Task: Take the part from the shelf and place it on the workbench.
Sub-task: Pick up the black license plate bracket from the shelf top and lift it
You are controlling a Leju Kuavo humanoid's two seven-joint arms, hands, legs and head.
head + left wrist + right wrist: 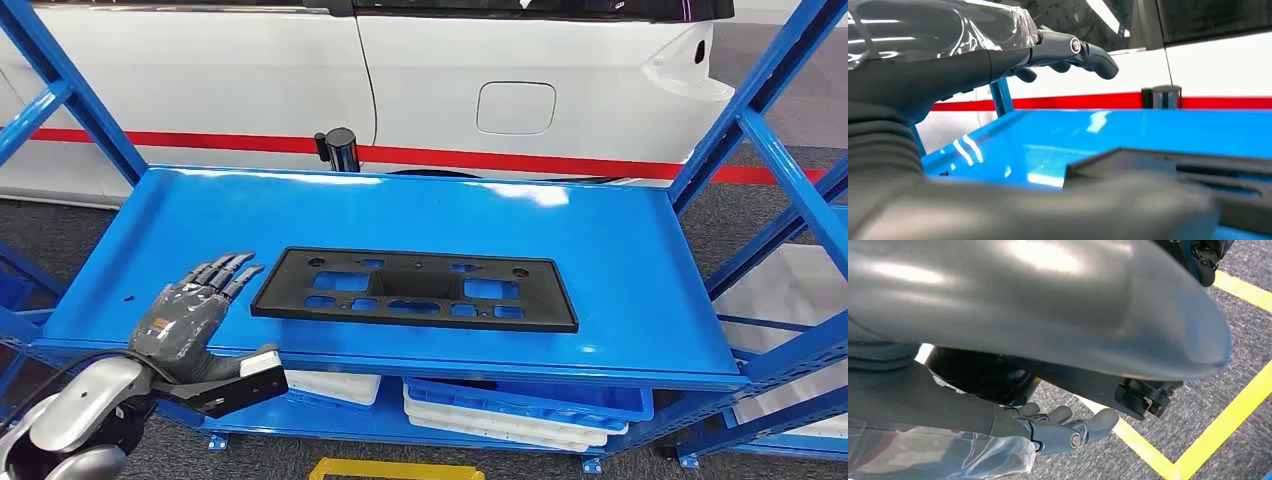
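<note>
Head view has your black part (415,290) lying flat on the blue shelf (620,250), toward the front edge. Your left hand (190,315) sits just beside the part's left end, fingers stretched out and spread, holding nothing. Right wrist view shows your right hand (1063,427) over grey floor (1238,370), fingers loosely apart, empty.
</note>
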